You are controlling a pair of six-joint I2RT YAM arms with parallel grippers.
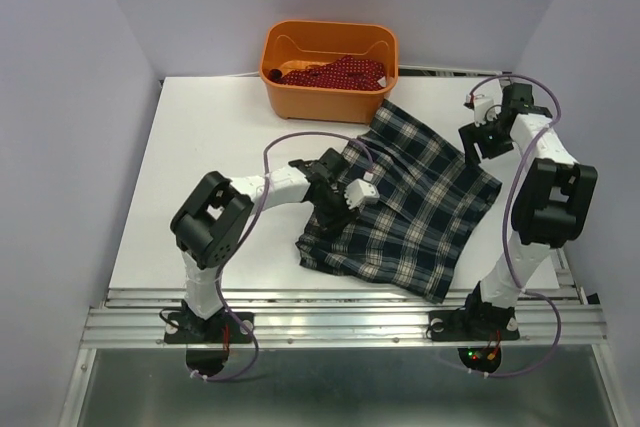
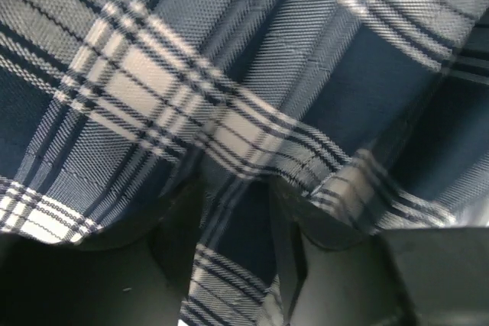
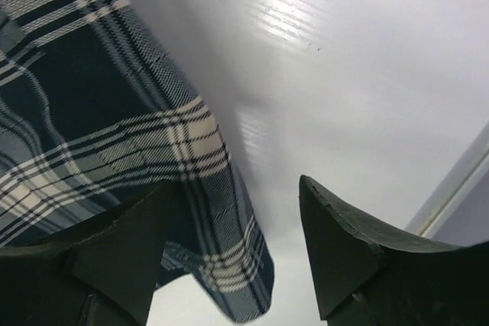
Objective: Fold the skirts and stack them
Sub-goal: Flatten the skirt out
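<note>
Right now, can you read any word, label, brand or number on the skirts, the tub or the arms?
None: no readable text in any view.
tartan skirt: woven checks only, no tag showing.
red skirt in the orange tub: pale dots only.
right arm base: small lights, no legible lettering.

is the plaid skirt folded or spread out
Spread out: the tartan skirt lies flat on the table with no fold over.
</note>
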